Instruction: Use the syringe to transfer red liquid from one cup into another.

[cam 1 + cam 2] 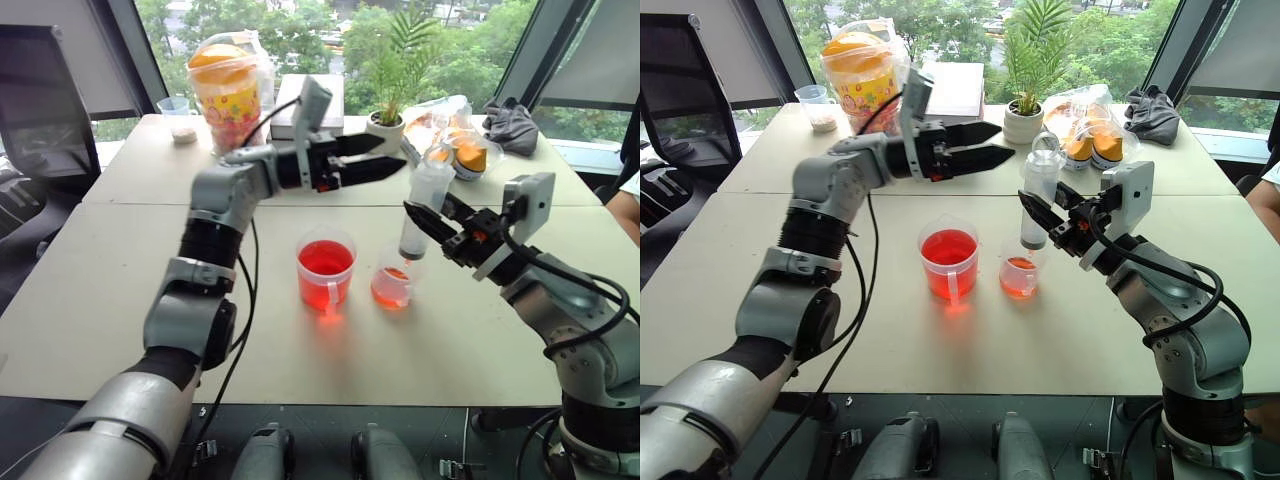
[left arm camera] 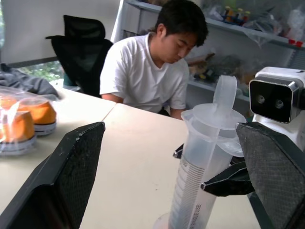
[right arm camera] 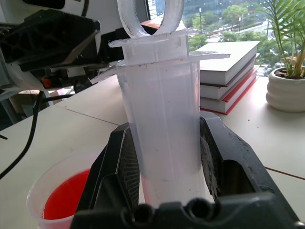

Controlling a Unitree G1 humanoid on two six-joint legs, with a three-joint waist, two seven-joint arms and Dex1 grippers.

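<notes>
The syringe [image 1: 426, 196] stands upright with its tip down above the smaller clear cup [image 1: 392, 284], which has pale orange-red liquid at its base. My right gripper [image 1: 426, 216] is shut on the syringe's barrel, and the right wrist view shows its black fingers [image 3: 123, 177] clamped on both sides of the barrel [image 3: 162, 119]. The plunger sits low in the barrel. My left gripper [image 1: 395, 151] is open, level, just left of the plunger top and not touching it. The larger cup [image 1: 326, 270] of bright red liquid [image 1: 948, 247] stands left of the small one.
Along the table's far side stand a colourful snack tub [image 1: 228, 92], stacked books [image 1: 296, 108], a potted plant [image 1: 386, 128], bagged orange items [image 1: 458, 150] and a dark cloth [image 1: 510, 126]. A person [image 2: 151, 71] sits at the table's right end.
</notes>
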